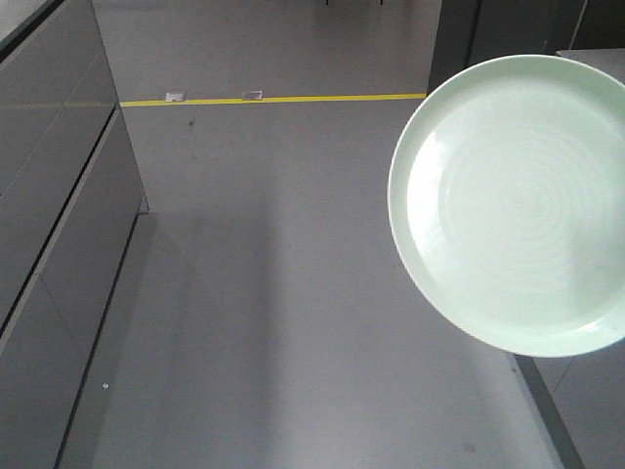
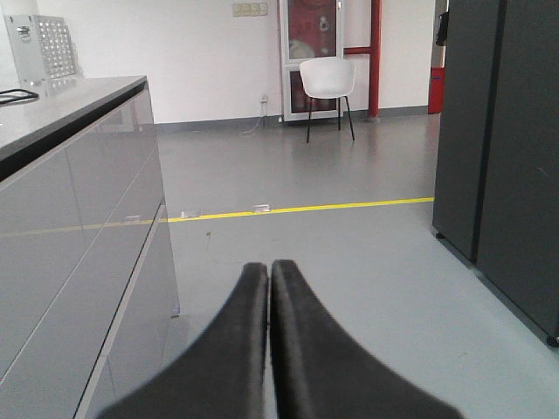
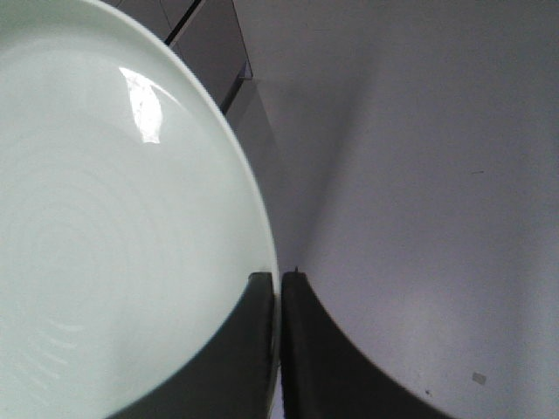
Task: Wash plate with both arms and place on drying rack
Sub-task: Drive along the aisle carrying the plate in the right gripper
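The pale mint-green plate [image 1: 518, 205] hangs in the air at the right of the front view, its ringed face toward the camera, above the grey floor. In the right wrist view the plate [image 3: 105, 227] fills the left half, and my right gripper [image 3: 279, 278] is shut on its rim, one finger on the face and one behind. My left gripper [image 2: 269, 266] is shut and empty, pointing along the floor, away from the plate. Neither gripper shows in the front view. The drying rack is out of view.
Grey cabinets with a dark counter [image 2: 61, 105] run along the left. A yellow floor line [image 1: 273, 99] crosses the floor. Dark tall cabinets [image 2: 498, 148] stand at the right. A white chair [image 2: 327, 78] stands by the far wall.
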